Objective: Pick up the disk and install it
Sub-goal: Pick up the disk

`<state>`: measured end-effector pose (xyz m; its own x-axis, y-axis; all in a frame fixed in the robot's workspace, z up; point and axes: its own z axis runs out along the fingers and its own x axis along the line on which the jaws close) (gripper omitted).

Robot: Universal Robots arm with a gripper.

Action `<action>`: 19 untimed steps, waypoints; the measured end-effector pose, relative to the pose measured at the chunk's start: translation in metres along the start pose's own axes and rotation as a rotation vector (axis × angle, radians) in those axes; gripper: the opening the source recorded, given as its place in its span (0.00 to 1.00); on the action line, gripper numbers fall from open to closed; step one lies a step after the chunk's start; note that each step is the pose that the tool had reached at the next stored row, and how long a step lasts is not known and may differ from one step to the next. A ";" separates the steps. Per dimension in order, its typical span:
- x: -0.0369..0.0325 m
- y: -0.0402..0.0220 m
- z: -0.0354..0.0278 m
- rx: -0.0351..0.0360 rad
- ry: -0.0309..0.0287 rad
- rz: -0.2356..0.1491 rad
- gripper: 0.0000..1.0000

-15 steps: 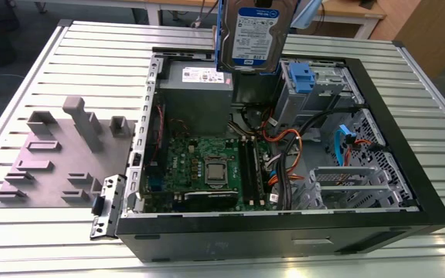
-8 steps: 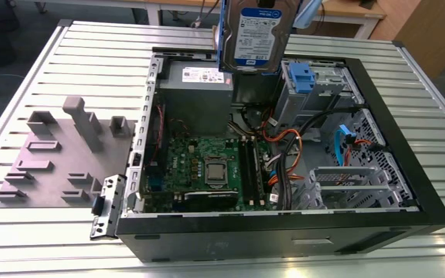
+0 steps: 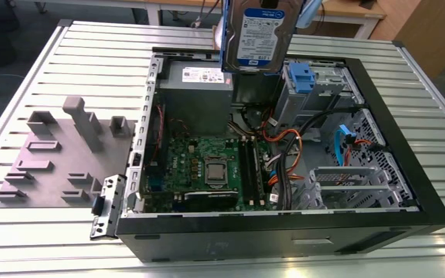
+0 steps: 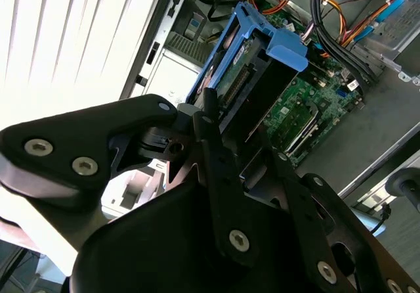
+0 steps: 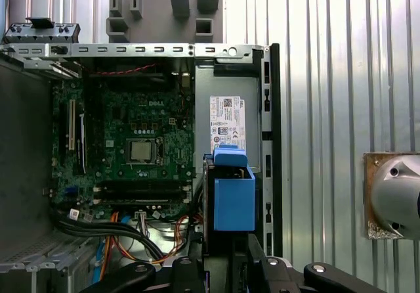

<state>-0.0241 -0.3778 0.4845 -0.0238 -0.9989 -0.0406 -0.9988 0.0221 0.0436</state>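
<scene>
The disk [image 3: 257,35], a silver drive with a blue-and-white label in a blue plastic carrier, hangs upright in the air above the far side of the open computer case [image 3: 419,191]. In both wrist views it sits between the black fingers of my gripper [image 4: 239,148], which is shut on it. In the first wrist view the blue carrier end [image 5: 233,198] points away from the gripper [image 5: 226,270] and hangs over the power supply [image 5: 226,125] edge of the case. In the second wrist view the disk's [image 4: 252,76] connector edge and blue tab show.
Inside the case lie the motherboard [image 3: 215,168], a grey power supply [image 3: 195,87], bundled cables [image 3: 284,145], a drive bay with a blue bracket [image 3: 300,78] and a metal drive cage [image 3: 354,185]. A grey fixture plate with upright blocks [image 3: 60,156] lies on the slatted table [image 3: 68,243].
</scene>
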 end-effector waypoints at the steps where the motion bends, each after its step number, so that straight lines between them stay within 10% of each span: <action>1: 0.0000 -0.0001 0.0000 0.0000 0.0000 0.000 0.35; 19: 0.0037 -0.0002 -0.0002 0.0001 0.0041 0.000 0.35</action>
<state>-0.0240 -0.3815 0.4846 -0.0238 -0.9991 -0.0365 -0.9988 0.0222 0.0436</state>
